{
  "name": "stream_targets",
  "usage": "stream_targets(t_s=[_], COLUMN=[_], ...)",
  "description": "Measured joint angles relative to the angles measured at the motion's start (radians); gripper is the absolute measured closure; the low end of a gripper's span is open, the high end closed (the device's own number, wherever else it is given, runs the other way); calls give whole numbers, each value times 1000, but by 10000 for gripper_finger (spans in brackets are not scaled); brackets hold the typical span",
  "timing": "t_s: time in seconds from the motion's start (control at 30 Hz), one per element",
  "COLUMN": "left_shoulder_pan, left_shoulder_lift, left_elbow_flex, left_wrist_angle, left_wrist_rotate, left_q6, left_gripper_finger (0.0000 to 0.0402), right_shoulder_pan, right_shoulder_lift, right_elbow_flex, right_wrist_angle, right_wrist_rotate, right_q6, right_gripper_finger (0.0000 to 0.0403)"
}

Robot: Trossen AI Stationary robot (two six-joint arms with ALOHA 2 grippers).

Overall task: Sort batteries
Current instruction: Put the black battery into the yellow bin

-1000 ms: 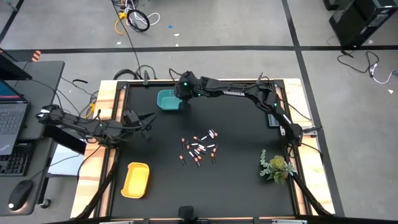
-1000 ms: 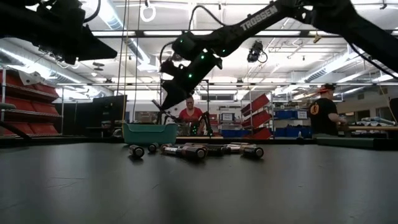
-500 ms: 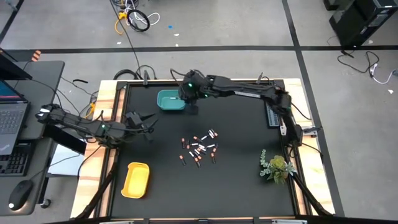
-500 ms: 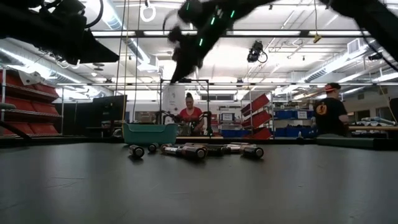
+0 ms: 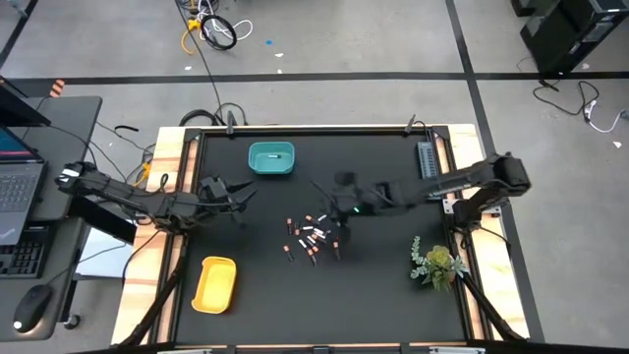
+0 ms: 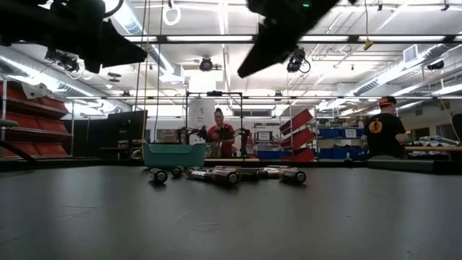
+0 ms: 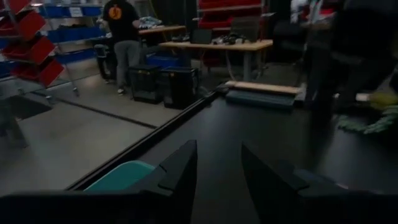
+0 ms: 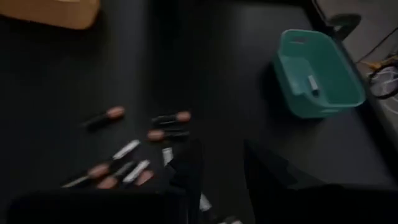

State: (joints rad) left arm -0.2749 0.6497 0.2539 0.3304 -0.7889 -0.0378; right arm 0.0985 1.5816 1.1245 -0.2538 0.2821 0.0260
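Right end effector [image 5: 324, 189] hangs empty, fingers parted, with the batteries [image 5: 313, 235] on the desk [image 5: 383, 275] just below it and the teal bin [image 5: 271, 159] farther off, one battery inside. Left end effector [image 5: 239, 195], also apart, waits near the desk edge.

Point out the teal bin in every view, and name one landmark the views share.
High view: teal bin at the table's far edge, left of centre.
Low view: far across the table, left of the batteries.
Left wrist view: by the finger.
Right wrist view: upper right.
Shared landmark: the batteries.
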Motion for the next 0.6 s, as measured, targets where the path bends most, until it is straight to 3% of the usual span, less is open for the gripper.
stream_targets(t_s=[0.17,0.37,0.6], left_shoulder_pan=[0,-2,-2], left_shoulder_lift=[73,203,382], left_elbow_flex=[0,0,95], left_wrist_angle=[50,44,-58], left_wrist_rotate=[62,96,160], left_q6=[-90,-249,-245], left_gripper_finger=[259,259,271], right_shoulder_pan=[110,278,371], right_shoulder_lift=[-17,55,172], right_elbow_flex=[-162,-192,-192], right_wrist_angle=[132,136,123], right_wrist_rotate=[11,244,360], right_q6=[175,300,497], right_gripper_finger=[301,301,301])
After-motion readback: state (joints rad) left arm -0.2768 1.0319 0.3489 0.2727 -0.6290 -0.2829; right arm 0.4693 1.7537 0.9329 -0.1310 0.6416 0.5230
